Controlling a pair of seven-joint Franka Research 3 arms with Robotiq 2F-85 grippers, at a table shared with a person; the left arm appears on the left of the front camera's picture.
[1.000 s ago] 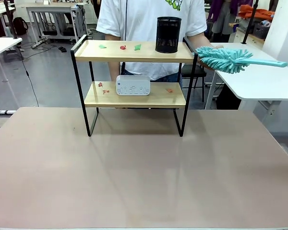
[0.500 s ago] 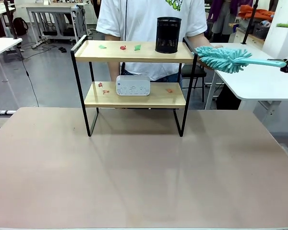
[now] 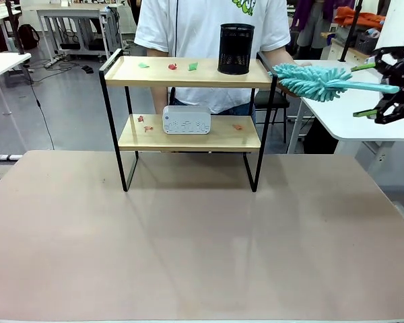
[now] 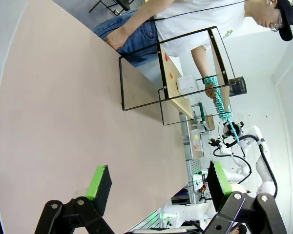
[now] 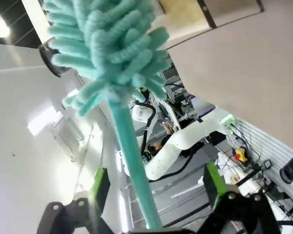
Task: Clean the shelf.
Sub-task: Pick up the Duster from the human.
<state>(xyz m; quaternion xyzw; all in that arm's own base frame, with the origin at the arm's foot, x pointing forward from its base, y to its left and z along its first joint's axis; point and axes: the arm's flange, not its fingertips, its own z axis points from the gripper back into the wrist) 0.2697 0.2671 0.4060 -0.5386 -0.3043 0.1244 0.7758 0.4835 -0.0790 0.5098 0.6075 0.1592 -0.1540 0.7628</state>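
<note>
**Open jaws bracket a duster offered beside the shelf**

The right gripper [image 3: 359, 90] stands wide open, one green pad above and one below the thin handle of a teal duster [image 3: 311, 81]; so far as we can tell, neither pad is touching it. From the wrist, we see the handle run out between the fingers [image 5: 98, 187] along their own line, with the fluffy head at the far end. The person's hand [image 4: 210, 90] holds the duster at that head end.

Beyond the head, to the robot's left of this gripper, is the shelf [image 3: 188, 81]. It stands at the far side of the table [image 3: 202, 235], and the duster head is just beside its upper right corner. Small paper scraps [image 3: 173, 66] lie on both boards. A black mesh cup [image 3: 236, 48] sits on the top board and a white device [image 3: 186, 120] on the lower one.

The left gripper [image 4: 158, 179], open and empty, hangs over bare tabletop well apart from the duster. We judge the right arm far the nearer, and the handle, roughly level, lies ready for a squeeze across its length.
</note>
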